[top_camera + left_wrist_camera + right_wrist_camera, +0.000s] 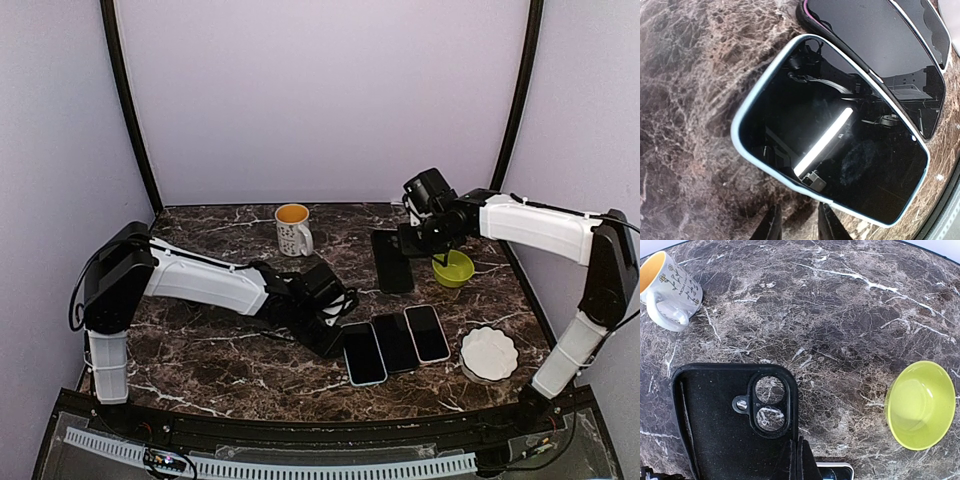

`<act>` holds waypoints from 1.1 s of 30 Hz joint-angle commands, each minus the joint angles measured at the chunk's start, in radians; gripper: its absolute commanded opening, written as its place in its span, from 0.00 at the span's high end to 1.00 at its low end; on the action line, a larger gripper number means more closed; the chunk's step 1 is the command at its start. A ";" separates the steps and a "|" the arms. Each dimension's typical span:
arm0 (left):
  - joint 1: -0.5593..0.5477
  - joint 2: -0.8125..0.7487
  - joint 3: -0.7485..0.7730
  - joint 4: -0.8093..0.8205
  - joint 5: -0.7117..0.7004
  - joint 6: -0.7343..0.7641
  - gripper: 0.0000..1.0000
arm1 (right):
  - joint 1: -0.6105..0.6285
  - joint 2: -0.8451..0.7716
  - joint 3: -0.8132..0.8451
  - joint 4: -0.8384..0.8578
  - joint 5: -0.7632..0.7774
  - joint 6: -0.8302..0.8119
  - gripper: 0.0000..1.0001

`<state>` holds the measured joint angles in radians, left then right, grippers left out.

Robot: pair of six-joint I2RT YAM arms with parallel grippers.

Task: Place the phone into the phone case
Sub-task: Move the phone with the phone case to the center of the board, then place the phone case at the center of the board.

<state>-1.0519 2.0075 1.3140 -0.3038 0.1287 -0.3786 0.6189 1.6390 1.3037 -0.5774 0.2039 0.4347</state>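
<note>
Left arm is stretching low, left claw narrowly parted beside the white-rimmed phone. Right arm is reaching inward, right claw closed at the phone case.

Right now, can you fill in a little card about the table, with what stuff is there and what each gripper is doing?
table: dark marble
phones: three in a row, screens up
phone case: black, empty, held up in the air, apart from the phones
left gripper: open, just short of the white-rimmed phone, holding nothing
right gripper: shut, holding the case by its edge
other things: mug, green bowl, white dish
</note>
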 commanded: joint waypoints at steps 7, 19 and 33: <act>0.056 -0.180 -0.023 -0.052 -0.210 0.048 0.62 | 0.093 -0.043 -0.015 -0.026 0.021 0.070 1.00; 0.342 -0.573 -0.255 -0.192 -0.356 0.030 0.16 | 0.417 0.153 0.032 0.002 -0.062 0.245 1.00; 0.579 -0.520 -0.251 -0.310 -0.510 -0.297 0.01 | 0.555 0.311 0.060 0.016 -0.048 0.350 1.00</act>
<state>-0.5133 1.4738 1.0630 -0.5488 -0.3233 -0.5217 1.1656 1.9343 1.3453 -0.5842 0.1459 0.7387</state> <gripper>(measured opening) 0.987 0.008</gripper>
